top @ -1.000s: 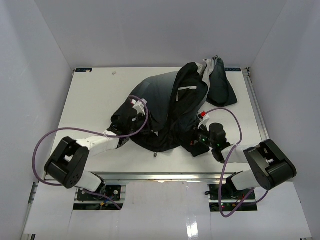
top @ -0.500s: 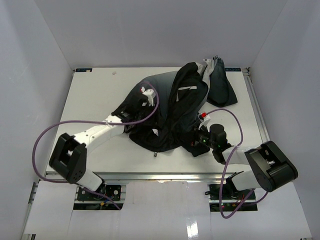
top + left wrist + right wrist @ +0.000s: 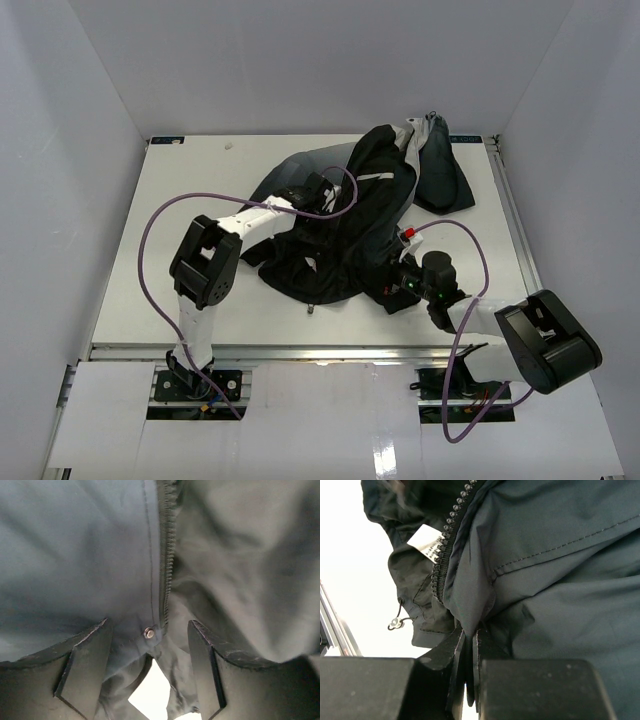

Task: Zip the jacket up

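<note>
Charcoal-black jacket (image 3: 345, 250), seemingly grey-lined.

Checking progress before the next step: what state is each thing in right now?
jacket, crumpled on the table, front open.
zipper, undone where it shows.
left end effector, open over the zipper seam, gripping nothing.
right end effector, shut on a fold of the jacket.

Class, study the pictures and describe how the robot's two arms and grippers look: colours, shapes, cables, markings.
The left arm and right arm have white links between bulky black joint housings; a looping purple cable trails each. A small red mark sits by the right wrist. The left gripper and right gripper have dark, flat-faced, angular fingers.
</note>
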Action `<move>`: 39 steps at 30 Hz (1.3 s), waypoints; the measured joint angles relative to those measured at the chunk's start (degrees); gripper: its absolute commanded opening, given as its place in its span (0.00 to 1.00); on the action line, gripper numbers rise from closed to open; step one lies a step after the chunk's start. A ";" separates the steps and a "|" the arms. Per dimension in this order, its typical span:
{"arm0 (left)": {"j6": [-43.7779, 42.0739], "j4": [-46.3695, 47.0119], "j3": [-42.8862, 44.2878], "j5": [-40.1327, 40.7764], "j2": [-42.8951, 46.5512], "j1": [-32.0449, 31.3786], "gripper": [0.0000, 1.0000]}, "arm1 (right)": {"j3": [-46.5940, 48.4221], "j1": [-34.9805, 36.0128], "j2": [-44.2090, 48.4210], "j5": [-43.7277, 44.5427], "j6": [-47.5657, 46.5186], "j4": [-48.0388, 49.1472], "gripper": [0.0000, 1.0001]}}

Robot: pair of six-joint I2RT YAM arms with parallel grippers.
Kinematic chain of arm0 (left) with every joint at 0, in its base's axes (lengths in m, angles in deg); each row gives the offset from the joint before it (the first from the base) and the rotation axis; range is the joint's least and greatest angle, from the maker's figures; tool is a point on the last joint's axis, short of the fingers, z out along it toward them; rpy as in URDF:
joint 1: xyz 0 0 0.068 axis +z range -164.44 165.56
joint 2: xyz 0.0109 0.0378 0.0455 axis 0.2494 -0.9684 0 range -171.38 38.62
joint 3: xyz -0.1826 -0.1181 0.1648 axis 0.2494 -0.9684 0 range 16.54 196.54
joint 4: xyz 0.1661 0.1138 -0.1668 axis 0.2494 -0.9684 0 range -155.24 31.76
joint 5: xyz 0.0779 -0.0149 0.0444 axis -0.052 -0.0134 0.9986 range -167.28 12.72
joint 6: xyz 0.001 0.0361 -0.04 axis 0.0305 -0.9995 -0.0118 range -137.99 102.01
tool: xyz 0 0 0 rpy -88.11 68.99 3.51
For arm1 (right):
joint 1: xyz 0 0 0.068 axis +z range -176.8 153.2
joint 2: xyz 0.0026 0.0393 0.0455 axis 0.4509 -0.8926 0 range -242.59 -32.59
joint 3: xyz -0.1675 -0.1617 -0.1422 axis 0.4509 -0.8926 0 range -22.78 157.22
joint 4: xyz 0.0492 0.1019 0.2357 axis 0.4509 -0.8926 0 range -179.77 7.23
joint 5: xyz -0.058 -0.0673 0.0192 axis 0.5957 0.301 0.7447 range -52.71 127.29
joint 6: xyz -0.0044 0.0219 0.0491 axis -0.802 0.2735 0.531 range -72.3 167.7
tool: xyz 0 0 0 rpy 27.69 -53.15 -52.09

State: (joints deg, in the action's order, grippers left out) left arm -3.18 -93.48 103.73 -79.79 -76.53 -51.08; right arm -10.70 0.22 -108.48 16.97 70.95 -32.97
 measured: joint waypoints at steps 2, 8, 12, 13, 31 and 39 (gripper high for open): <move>-0.46 -0.65 -0.20 0.24 -1.65 -0.02 0.64 | -0.22 0.00 0.52 0.02 -0.17 0.00 0.08; -1.52 0.25 -1.03 -0.38 -2.67 0.00 0.51 | -0.72 0.00 1.60 0.06 -0.68 -0.38 0.08; -1.92 1.67 -2.21 -0.39 -2.29 0.15 0.52 | -0.72 0.00 1.98 0.04 -0.99 -0.42 0.08; -1.86 1.97 -2.44 -0.39 -2.19 0.15 0.54 | -0.72 0.00 2.02 0.02 -1.01 -0.43 0.08; -1.42 5.34 -4.88 -0.70 -1.38 0.43 0.06 | -0.72 0.00 3.20 0.06 -1.01 -1.58 0.08; 0.47 5.71 -5.39 -0.61 -0.37 -0.21 0.62 | -0.72 0.00 3.20 0.08 -1.00 -1.81 0.08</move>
State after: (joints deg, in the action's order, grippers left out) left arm -2.71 -87.77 98.34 -80.40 -76.90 -51.29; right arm -11.42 0.22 -105.27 17.06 69.95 -34.78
